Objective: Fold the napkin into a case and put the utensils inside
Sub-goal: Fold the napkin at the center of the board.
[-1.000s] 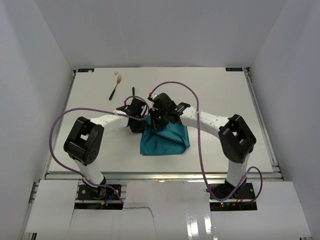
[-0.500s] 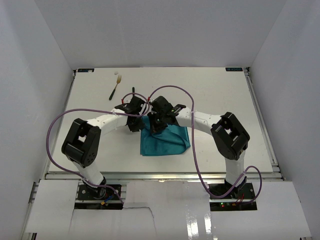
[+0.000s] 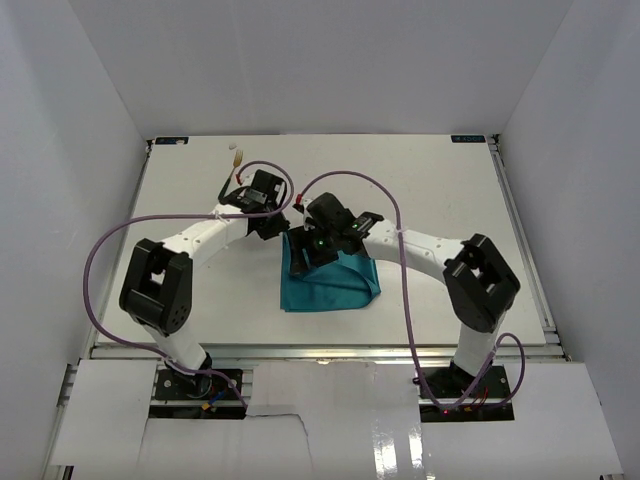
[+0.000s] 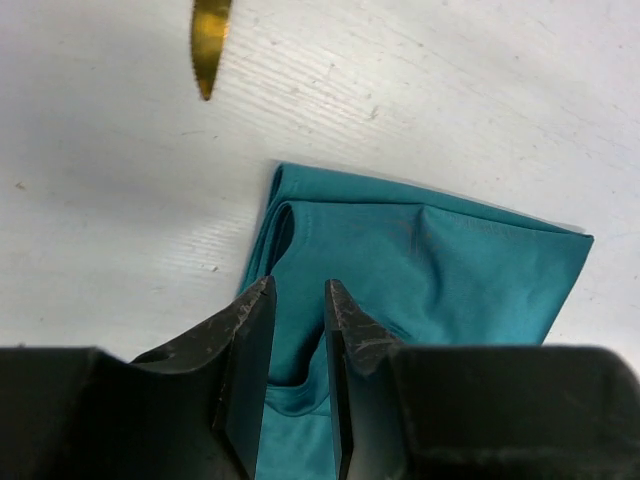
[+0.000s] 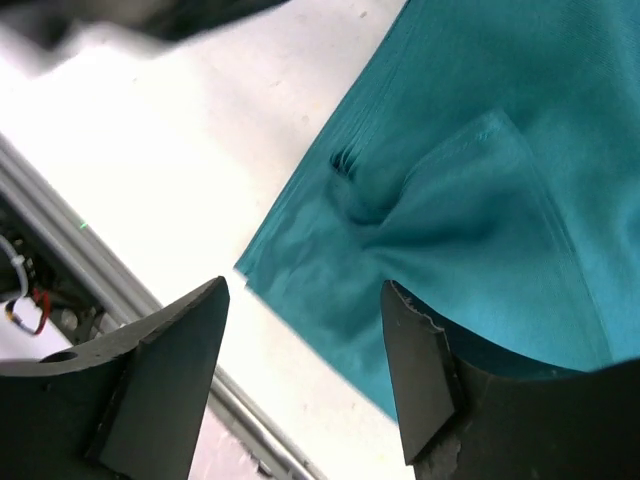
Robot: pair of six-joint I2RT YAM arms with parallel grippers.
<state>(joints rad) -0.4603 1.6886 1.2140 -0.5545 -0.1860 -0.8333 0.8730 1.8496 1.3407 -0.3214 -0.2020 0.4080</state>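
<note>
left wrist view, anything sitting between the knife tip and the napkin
Nothing visible does. Only bare table lies between the knife tip and the nearest folded edge of the napkin.

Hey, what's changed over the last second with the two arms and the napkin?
The left gripper pulled back from the napkin toward the fork at the far left of the table, its jaws slightly apart and empty. The right gripper opened wide, apparently releasing the napkin, and hovers over its far edge. The napkin stays folded in place; the fork has not moved.
</note>
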